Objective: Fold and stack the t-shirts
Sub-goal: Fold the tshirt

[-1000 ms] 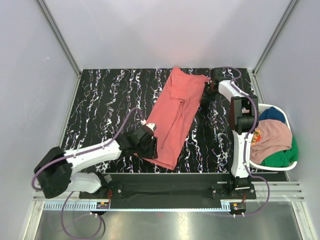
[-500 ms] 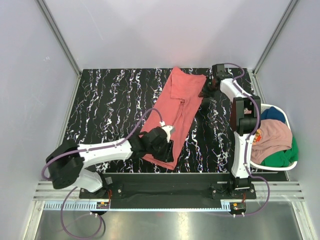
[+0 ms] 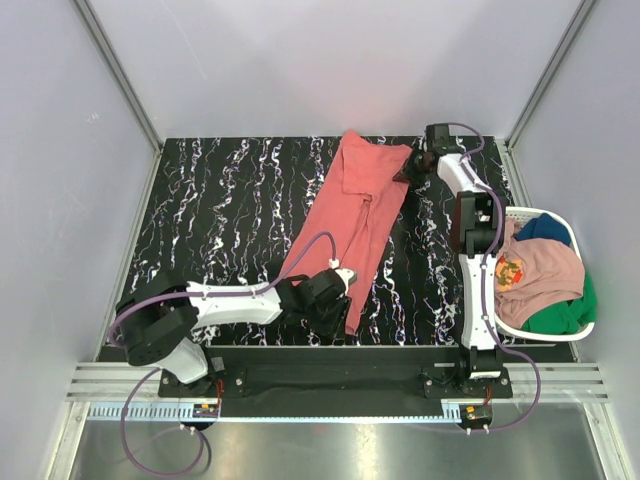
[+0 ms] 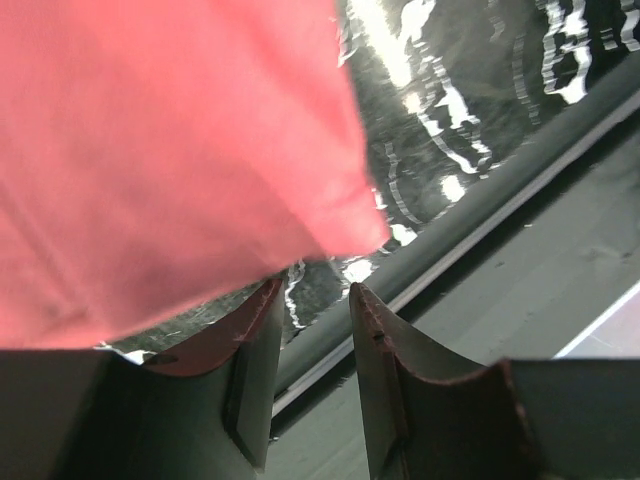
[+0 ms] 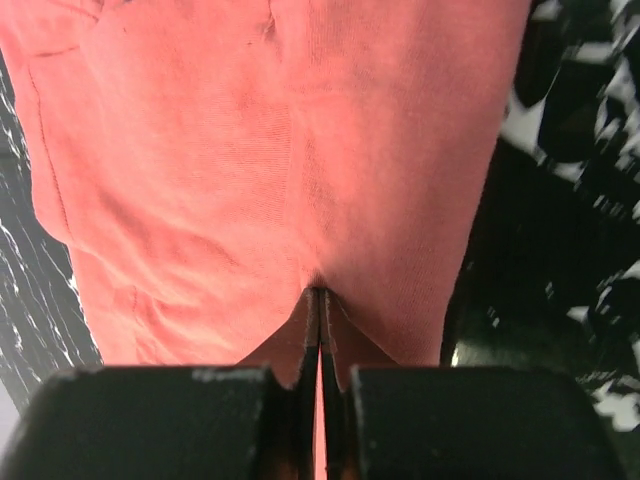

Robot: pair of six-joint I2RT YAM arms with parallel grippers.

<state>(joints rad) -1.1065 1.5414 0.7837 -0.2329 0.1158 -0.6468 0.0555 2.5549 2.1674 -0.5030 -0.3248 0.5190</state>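
The coral-red t-shirt [image 3: 360, 215] lies in a long diagonal strip on the black marbled table [image 3: 220, 200]. My left gripper [image 3: 335, 300] is at the shirt's near end. In the left wrist view the left gripper [image 4: 310, 300] is open with nothing between the jaws, and the shirt's hem [image 4: 170, 150] lies just beyond the fingertips [image 4: 258, 320]. My right gripper [image 3: 415, 168] is at the shirt's far right corner. In the right wrist view the right gripper [image 5: 320, 295] is shut on a pinch of the coral cloth [image 5: 250, 150]. The pink printed shirt [image 3: 545, 270], the dark blue shirt [image 3: 545, 230] and the green shirt [image 3: 565, 315] lie in the basket.
The white laundry basket [image 3: 548, 212] stands at the table's right edge beside the right arm. The table's front edge and a metal rail [image 4: 480, 240] run close under the left gripper. Grey walls enclose the table at the back and sides.
My left arm has swept right along the shirt's near end and the near end is now narrower. My right gripper has shifted slightly towards the back, still holding the far corner.
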